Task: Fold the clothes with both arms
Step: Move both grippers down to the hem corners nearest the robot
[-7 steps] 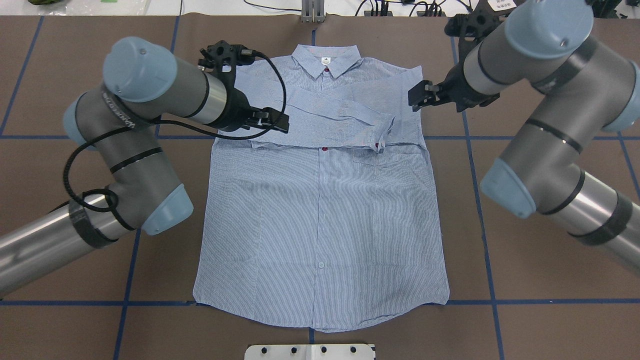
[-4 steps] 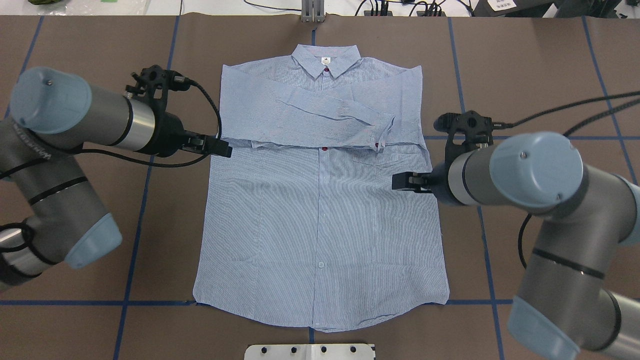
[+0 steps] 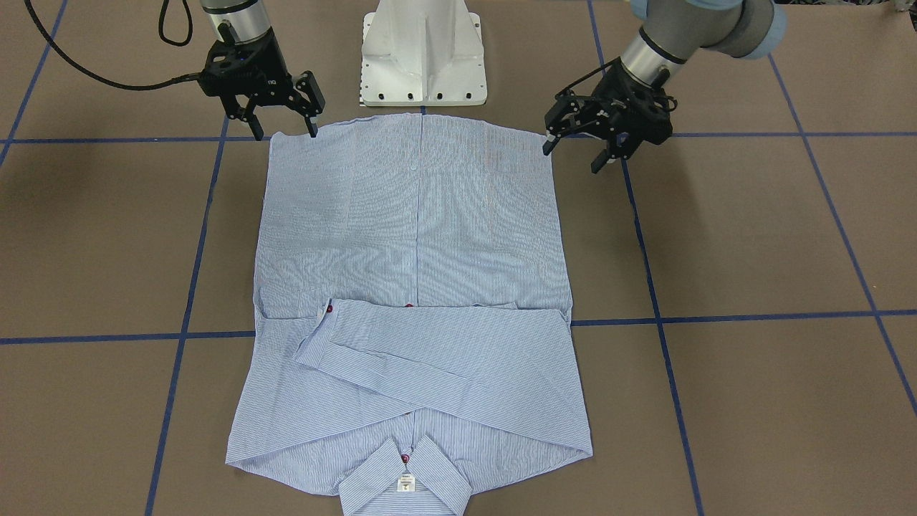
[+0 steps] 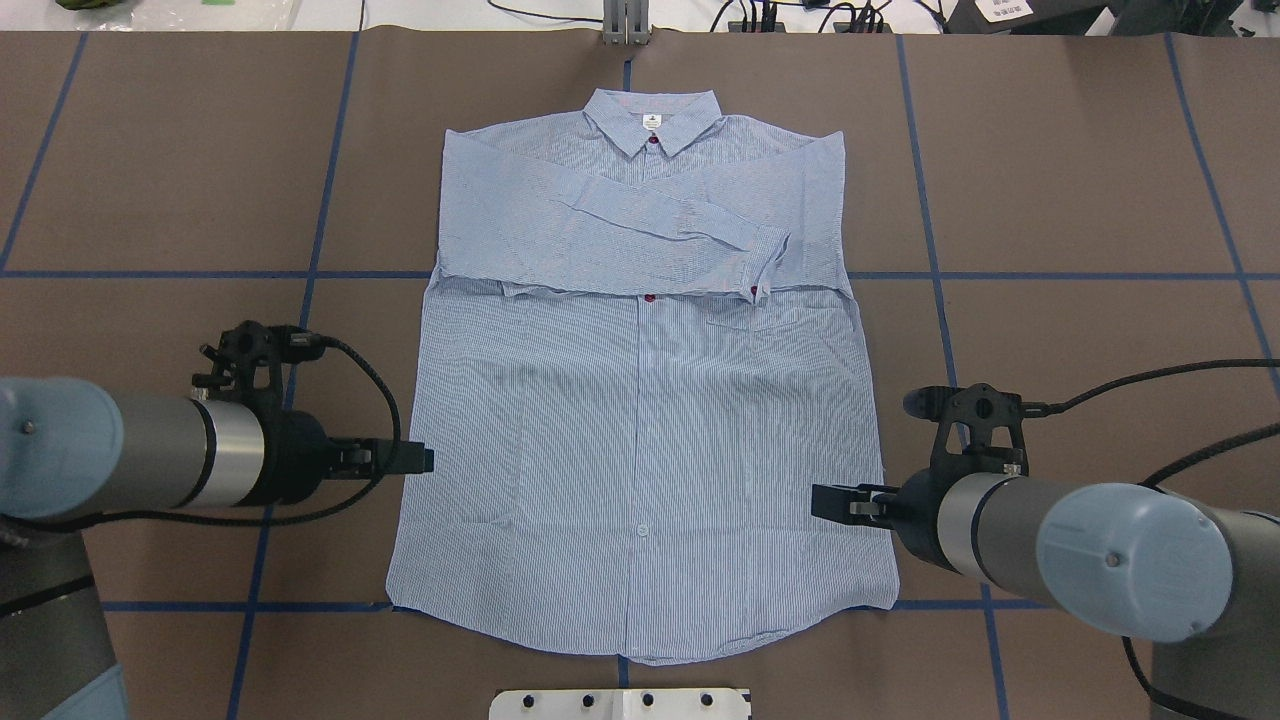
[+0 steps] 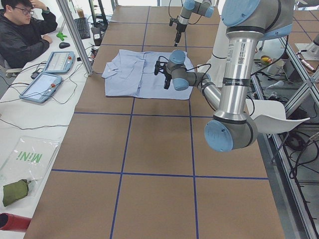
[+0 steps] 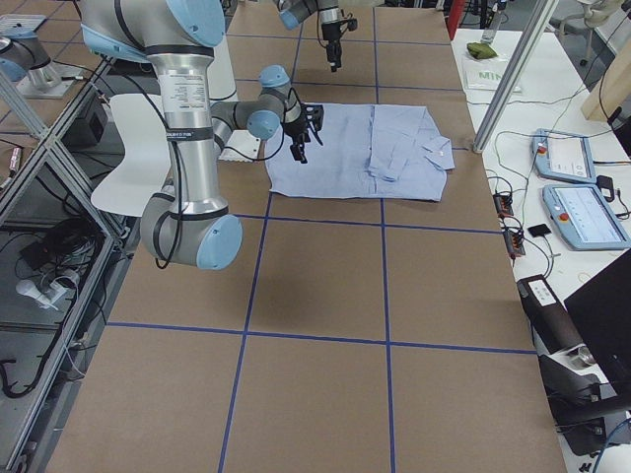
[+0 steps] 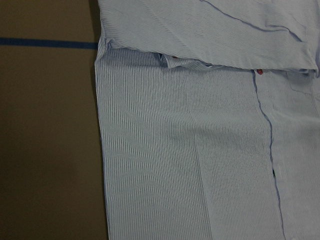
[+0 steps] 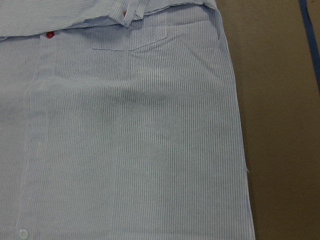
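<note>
Lower left, the black two-finger left gripper hovers wide open beside the shirt's edge. Centre, the light blue-and-white striped button-up shirt lies flat on the brown table, sleeves folded across. Lower right, the black right gripper mirrors it, equally spread. They look poised to lift the hem together.

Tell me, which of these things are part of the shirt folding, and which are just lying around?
Part of the job:
- striped shirt, sleeves folded across its chest
- left gripper, open near a hem corner
- right gripper, open near the other

Just lying about:
- white pedestal base
- tablet on the side desk
- green pouch
</note>
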Action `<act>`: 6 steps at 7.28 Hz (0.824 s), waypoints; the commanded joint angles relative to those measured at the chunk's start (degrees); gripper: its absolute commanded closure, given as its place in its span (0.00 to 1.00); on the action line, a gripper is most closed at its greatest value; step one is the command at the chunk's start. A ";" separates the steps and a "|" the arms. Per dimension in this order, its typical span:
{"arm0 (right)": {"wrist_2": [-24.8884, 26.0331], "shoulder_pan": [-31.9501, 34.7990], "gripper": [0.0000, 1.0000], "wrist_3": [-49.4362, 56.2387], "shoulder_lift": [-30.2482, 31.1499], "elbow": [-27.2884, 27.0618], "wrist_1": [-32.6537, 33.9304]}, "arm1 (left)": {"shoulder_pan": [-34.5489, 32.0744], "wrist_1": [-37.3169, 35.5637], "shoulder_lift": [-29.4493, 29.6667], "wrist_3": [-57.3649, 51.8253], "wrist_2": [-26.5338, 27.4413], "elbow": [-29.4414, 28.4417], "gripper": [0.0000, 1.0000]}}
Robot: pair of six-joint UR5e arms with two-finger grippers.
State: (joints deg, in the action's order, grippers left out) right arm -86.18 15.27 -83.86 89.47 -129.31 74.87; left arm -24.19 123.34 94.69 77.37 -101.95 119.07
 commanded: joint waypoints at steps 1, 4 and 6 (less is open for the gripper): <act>1.27 -1.02 0.00 -0.43 3.87 0.19 -5.44 | 5.63 -0.47 -1.26 4.80 2.28 -1.02 0.00; 2.68 -1.82 0.00 -0.43 3.87 0.37 -5.44 | 9.51 -5.39 -0.74 4.98 5.88 -2.34 0.01; 3.56 -2.17 0.00 -0.52 3.87 0.37 -5.44 | 9.60 -5.48 -0.39 4.98 5.89 -3.92 0.15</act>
State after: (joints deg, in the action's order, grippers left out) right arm -83.21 13.37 -84.31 93.33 -128.96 69.44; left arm -14.80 118.13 94.02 82.34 -96.28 116.05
